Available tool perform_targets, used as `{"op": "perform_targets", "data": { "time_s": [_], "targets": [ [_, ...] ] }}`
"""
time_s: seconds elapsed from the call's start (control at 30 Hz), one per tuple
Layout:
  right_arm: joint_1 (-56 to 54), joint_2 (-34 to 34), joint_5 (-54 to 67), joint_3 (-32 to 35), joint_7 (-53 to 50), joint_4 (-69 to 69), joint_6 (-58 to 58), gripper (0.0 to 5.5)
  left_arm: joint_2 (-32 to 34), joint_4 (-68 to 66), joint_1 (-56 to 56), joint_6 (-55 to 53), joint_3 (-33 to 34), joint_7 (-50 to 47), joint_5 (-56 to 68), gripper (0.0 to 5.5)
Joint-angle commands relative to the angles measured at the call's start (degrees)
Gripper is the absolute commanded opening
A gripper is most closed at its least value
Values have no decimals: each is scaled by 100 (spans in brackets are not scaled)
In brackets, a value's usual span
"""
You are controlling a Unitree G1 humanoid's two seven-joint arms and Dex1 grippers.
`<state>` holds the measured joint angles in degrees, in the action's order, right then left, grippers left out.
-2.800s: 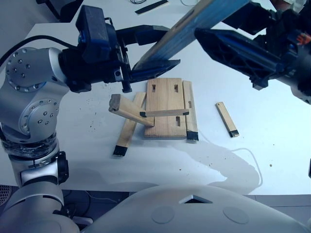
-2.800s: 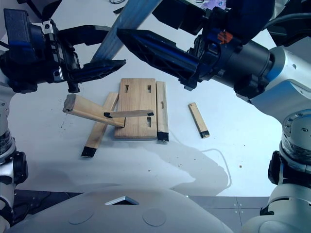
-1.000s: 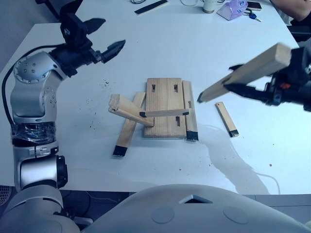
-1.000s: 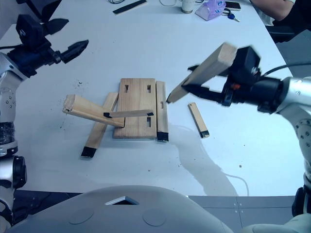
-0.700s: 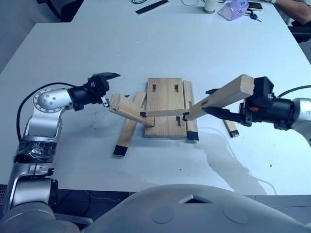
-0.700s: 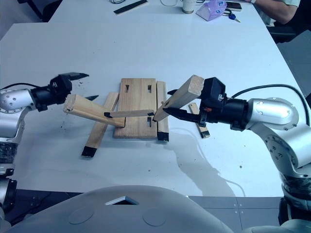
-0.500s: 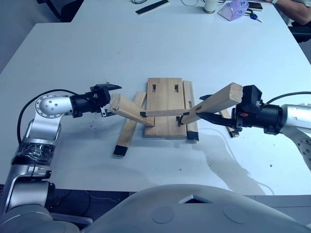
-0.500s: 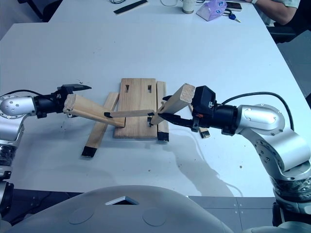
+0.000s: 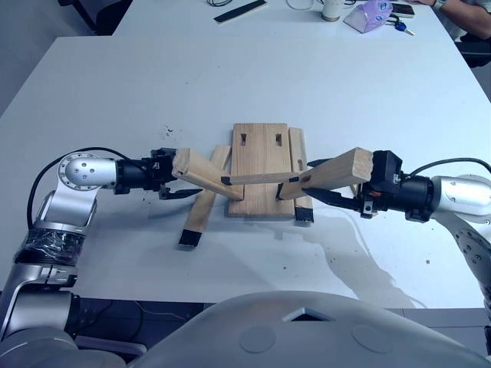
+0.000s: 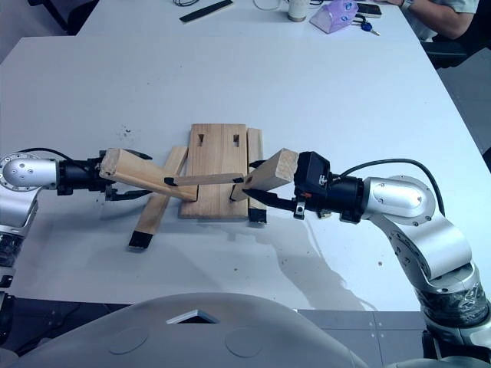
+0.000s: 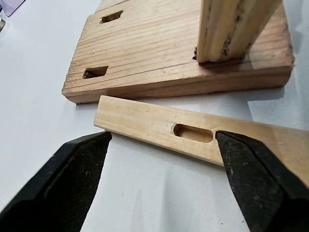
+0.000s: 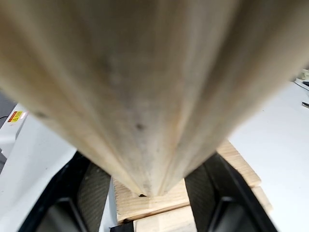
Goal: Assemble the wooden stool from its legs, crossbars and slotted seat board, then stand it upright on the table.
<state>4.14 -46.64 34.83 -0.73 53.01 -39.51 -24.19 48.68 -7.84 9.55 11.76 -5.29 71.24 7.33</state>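
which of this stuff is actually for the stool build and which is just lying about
For the job:
slotted seat board
tilted leg standing in it
crossbar
held leg in the right gripper
left flat leg
right flat leg

Lying about, at the table's far edge:
black strip
cup
purple object

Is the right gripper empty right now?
No, the right gripper is shut on a wooden leg that tilts down toward the seat board.
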Motion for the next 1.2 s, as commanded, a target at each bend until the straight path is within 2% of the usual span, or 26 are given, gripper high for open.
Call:
{"op": "perform_targets", "data": {
  "time_s": [0.03,0.47,0.83,0.97,1.2],
  "targets": [
    [293,-244,-134,-264,311,44,-103,206,59,346,-20,-175,-78,103,94,401],
    [74,-481,360,75,549,781,-300,204,219,1434,-586,-281,-245,219,65,401],
    [4,-763,70,-626,1030,992,-240,204,126,2061,-928,-524,-455,3,-25,401],
    [-68,-807,143,-692,1105,1174,-345,204,47,2170,-900,-683,-519,-123,-48,401],
    [-16,-776,11,-1042,1215,1160,-291,204,-218,2770,-853,-1533,-590,-426,337,401]
  ]
}}
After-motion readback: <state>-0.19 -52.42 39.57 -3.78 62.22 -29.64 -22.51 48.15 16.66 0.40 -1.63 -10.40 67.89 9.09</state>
